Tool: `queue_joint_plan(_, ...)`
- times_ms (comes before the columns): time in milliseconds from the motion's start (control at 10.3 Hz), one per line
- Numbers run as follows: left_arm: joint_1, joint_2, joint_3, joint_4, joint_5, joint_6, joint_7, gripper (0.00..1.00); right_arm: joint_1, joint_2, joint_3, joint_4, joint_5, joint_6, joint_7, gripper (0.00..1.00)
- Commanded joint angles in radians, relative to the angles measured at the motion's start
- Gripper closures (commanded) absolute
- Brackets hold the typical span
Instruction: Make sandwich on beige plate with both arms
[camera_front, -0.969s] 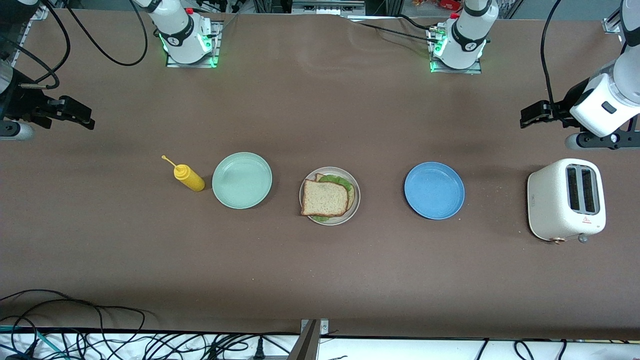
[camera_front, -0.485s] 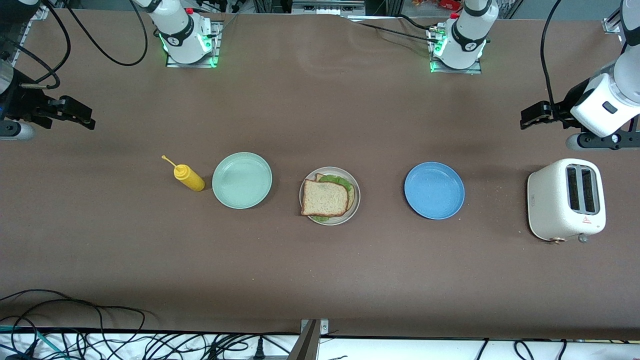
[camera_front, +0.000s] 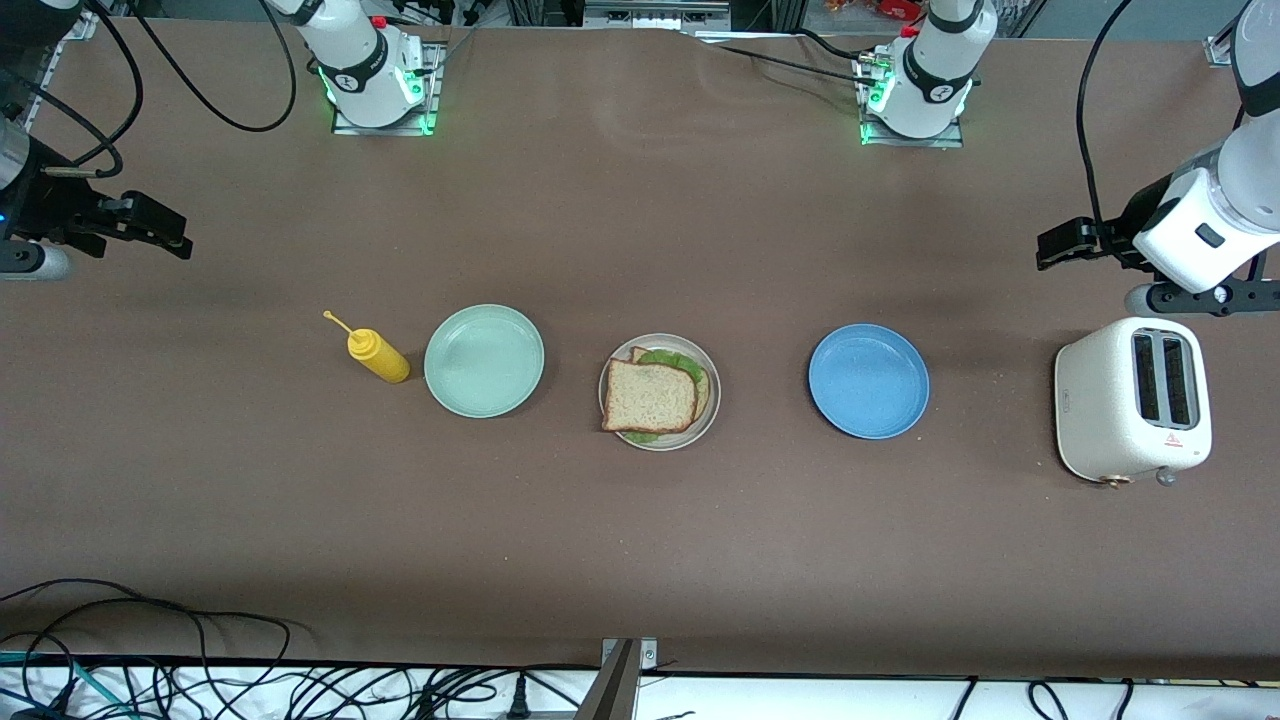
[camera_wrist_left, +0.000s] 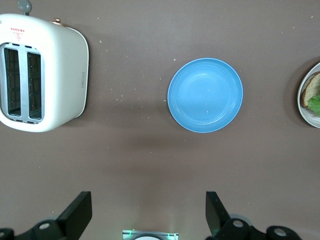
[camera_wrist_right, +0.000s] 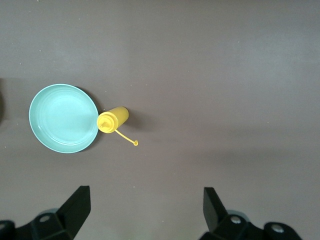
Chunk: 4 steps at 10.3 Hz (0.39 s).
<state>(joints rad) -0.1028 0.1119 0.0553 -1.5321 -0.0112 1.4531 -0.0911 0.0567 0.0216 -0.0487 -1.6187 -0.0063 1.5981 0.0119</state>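
Left gripper shifted slightly over brown table — fingers apart; right gripper too — sandwich assembled.

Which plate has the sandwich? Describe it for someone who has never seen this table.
Three plates sit in a row across the brown table. The beige plate is the middle one, between the mint green plate and the blue plate. Only it holds food: a sandwich, lettuce showing under the bread.

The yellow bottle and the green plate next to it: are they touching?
Apart. The front view shows a strip of bare table between the yellow bottle and the green plate.
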Motion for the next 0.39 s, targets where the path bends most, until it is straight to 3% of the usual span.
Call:
queue_joint_plan(0, 0.005, 0.012, -0.006, 0.03, 0.023, -0.008, 0.002, 0.0, 0.003, 0.012, 0.0, 0.028, 0.012, -0.01, 0.011, 0.0)
queue_joint_plan(291, 0.008, 0.012, -0.005, 0.03, 0.023, -0.007, 0.002, 0.0, 0.003, 0.012, 0.0, 0.028, 0.012, -0.01, 0.013, 0.0)
